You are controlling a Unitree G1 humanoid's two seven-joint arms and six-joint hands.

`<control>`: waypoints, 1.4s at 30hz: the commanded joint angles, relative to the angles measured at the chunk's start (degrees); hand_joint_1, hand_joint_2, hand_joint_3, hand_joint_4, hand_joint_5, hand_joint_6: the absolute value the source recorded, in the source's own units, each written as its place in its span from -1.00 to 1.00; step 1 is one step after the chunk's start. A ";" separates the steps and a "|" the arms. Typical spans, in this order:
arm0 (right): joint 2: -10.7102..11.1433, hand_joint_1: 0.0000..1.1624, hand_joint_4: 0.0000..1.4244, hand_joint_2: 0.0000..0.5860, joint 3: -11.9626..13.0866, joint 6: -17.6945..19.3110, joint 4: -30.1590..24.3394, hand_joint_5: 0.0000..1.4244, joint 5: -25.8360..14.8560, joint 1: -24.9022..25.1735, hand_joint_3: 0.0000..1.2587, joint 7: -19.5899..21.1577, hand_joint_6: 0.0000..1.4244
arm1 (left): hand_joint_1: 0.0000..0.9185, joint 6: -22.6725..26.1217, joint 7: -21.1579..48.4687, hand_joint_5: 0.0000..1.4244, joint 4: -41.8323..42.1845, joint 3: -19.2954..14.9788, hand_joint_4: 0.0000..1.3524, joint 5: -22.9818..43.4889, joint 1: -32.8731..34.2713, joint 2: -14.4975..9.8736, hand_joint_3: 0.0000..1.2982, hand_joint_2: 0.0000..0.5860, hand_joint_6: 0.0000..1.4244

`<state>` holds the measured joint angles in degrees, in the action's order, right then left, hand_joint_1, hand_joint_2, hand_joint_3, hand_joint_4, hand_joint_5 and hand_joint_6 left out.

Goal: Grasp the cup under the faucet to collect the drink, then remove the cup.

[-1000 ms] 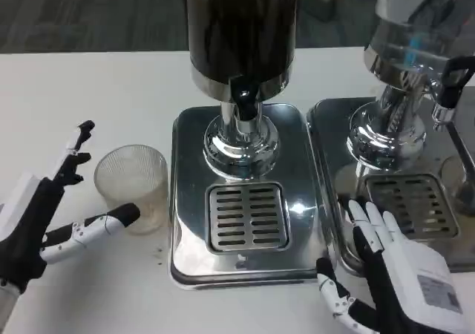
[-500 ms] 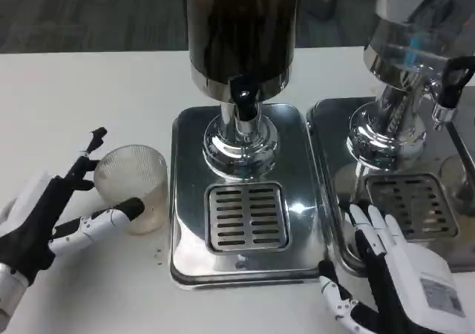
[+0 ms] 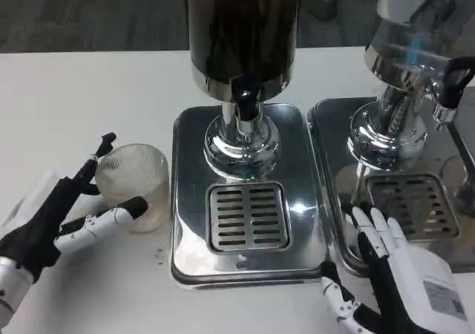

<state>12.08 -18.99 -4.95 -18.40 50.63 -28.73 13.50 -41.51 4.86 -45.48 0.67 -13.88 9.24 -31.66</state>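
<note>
A clear ribbed plastic cup (image 3: 135,182) stands upright on the white table, just left of the steel drip tray (image 3: 189,193). My left hand (image 3: 63,215) reaches around it with fingers spread; one finger lies behind the cup's rim and the thumb touches its near side. The dark dispenser's black faucet (image 3: 245,96) hangs over the slotted grate (image 3: 246,217), with nothing under it. My right hand (image 3: 397,274) is held open at the near right, by the front edge of the second tray.
A second steel dispenser (image 3: 404,67) with its own drip tray (image 3: 445,148) and grate stands at the right. The white table (image 3: 82,104) extends left and behind the cup.
My left hand has moved right toward the cup, bringing its fingers to either side of it. The cup and right hand have stayed in place.
</note>
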 commanded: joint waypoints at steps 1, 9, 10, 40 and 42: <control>0.30 -0.42 -1.00 0.61 0.20 0.76 -0.56 -1.00 -0.62 -0.33 -0.88 0.19 -0.75 | -0.68 -1.03 2.22 -0.82 -2.49 0.99 -0.97 0.10 1.03 -0.47 -0.95 -1.00 -0.64; 0.35 -0.43 -1.00 0.61 0.40 0.85 -0.48 -1.00 -1.18 -0.15 -0.88 0.05 -0.73 | -0.64 -0.56 1.60 -0.82 -4.33 1.95 -0.98 -1.70 2.24 -0.94 -0.95 -1.00 -0.65; 0.35 -0.43 -1.00 0.61 0.43 0.84 -0.49 -1.00 -1.25 -0.15 -0.88 0.05 -0.73 | -0.63 -0.25 1.11 -0.82 -4.28 2.19 -0.98 -2.26 2.31 -1.06 -0.95 -0.98 -0.65; -0.49 -0.39 -1.00 0.60 0.15 0.79 -0.50 -1.00 -1.44 -0.43 -0.81 0.66 -0.70 | -0.61 15.96 -12.39 -0.58 6.59 6.95 -0.70 -11.10 1.15 3.51 -0.74 -1.00 -0.49; -0.64 -0.39 -1.00 0.61 0.02 0.78 -0.45 -1.00 -1.41 -0.50 -0.79 0.79 -0.70 | -0.62 17.37 -13.10 -0.57 7.57 7.56 -0.69 -11.94 1.00 3.63 -0.74 -1.00 -0.47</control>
<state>11.71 -18.85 -4.73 -18.58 49.42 -29.10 13.54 -26.08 -7.99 -39.31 6.68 -23.53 11.26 -28.82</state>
